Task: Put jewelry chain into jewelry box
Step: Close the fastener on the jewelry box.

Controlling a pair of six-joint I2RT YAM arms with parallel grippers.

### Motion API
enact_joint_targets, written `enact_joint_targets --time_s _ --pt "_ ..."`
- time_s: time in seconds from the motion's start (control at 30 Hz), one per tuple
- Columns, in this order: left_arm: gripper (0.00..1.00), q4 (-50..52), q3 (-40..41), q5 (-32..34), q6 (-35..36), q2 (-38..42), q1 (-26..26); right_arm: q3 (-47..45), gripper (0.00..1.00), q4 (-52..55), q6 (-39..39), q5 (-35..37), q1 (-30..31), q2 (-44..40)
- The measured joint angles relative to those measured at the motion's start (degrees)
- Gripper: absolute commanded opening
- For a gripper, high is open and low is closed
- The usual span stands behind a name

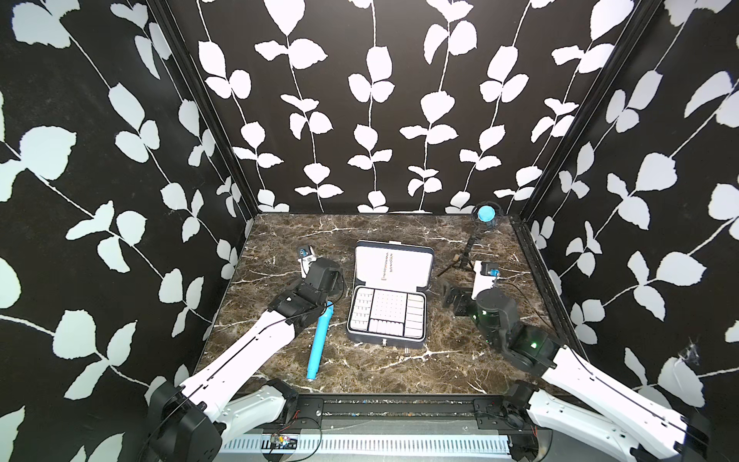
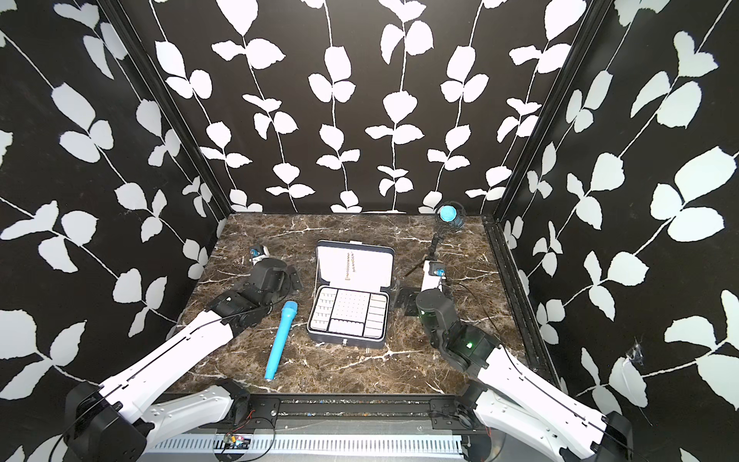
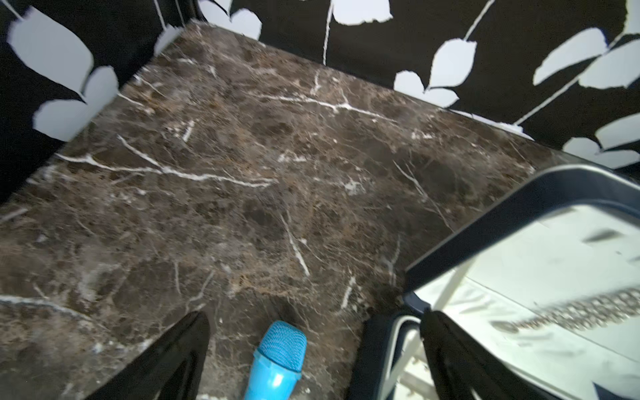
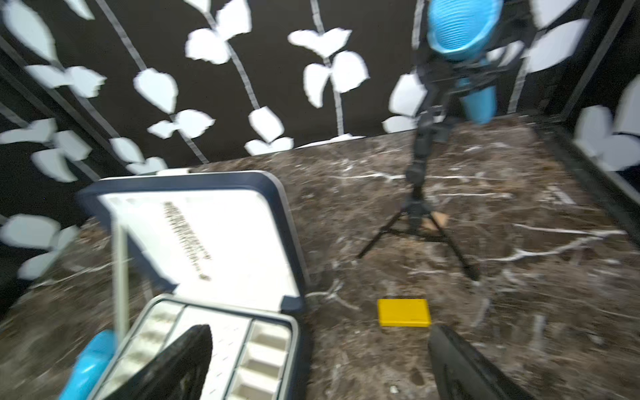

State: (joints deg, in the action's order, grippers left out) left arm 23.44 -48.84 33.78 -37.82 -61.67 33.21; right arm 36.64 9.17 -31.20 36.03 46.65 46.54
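The jewelry box stands open at the middle of the marble table, lid tilted back, gridded tray toward the front. The jewelry chain lies stretched along the lid's white lining; it also shows in the wrist views as the chain, blurred. My left gripper is open and empty just left of the box, one finger over the box's left edge. My right gripper is open and empty just right of the box.
A blue microphone lies left of the box, its head well below my left fingers. Another blue microphone on a black tripod stands back right. A small yellow block lies right of the box. Patterned walls close three sides.
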Motion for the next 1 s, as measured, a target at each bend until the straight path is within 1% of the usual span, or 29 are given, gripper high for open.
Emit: enact_joint_targets --time_s 0.07,0.13,0.17,0.23,0.3,0.37,0.47,0.57,0.67,0.73,0.8,0.83,0.9,0.97,1.0 --pt "0.98 -2.3 1.1 4.0 2.6 -0.2 0.0 -2.2 0.99 -3.9 4.8 4.9 -0.8 1.6" --pt "0.98 -3.9 1.6 9.3 5.3 -1.5 0.0 -2.8 0.99 -8.7 11.9 8.2 -2.6 5.2" --pt "0.98 -5.4 2.0 11.6 7.1 -2.3 0.0 -2.9 0.99 -10.5 14.3 9.3 -3.7 6.5" --pt "0.98 -10.6 4.0 16.0 12.7 -3.9 -0.3 -3.7 0.99 -13.0 17.7 9.9 -6.7 7.6" --pt "0.98 -18.0 8.0 17.9 20.3 -5.2 -1.1 -5.0 0.99 -14.2 20.0 8.4 -10.8 7.2" --pt "0.98 -22.8 11.5 17.0 26.0 -6.1 -3.0 -6.3 0.99 -15.1 22.2 6.3 -14.5 6.4" --pt "0.98 -27.7 15.5 12.5 30.9 -6.4 -8.0 -7.8 0.99 -15.4 25.6 2.3 -18.2 5.6" --pt "0.99 -30.8 17.1 7.1 33.7 -6.6 -12.5 -9.0 0.99 -15.5 27.2 -2.0 -21.4 4.6" --pt "0.98 -33.9 18.0 2.8 36.0 -6.1 -14.1 -9.9 0.99 -15.8 27.5 -7.0 -23.5 2.5" --pt "0.98 -33.8 18.1 0.0 36.3 -4.8 -14.1 -9.9 0.99 -15.8 26.6 -11.0 -23.7 0.5" --pt "0.99 -31.0 17.2 -1.0 33.9 -3.1 -14.1 -8.0 0.99 -13.0 24.8 -14.4 -23.7 -1.4" --pt "0.98 -27.7 15.7 -1.1 31.1 -2.4 -14.1 -5.9 0.99 -10.3 23.8 -15.6 -23.7 -2.1" --pt "0.98 -19.6 10.8 -1.3 25.3 -1.9 -14.1 -1.9 0.99 -9.0 21.7 -16.8 -23.8 -2.6" --pt "0.98 -12.0 4.8 -3.5 20.7 -2.0 -14.2 0.9 0.99 -10.3 20.2 -19.9 -23.8 -1.8" --pt "0.98 -10.3 2.7 -5.2 18.5 -1.9 -14.2 2.5 0.99 -10.0 19.8 -22.1 -23.9 -0.7"
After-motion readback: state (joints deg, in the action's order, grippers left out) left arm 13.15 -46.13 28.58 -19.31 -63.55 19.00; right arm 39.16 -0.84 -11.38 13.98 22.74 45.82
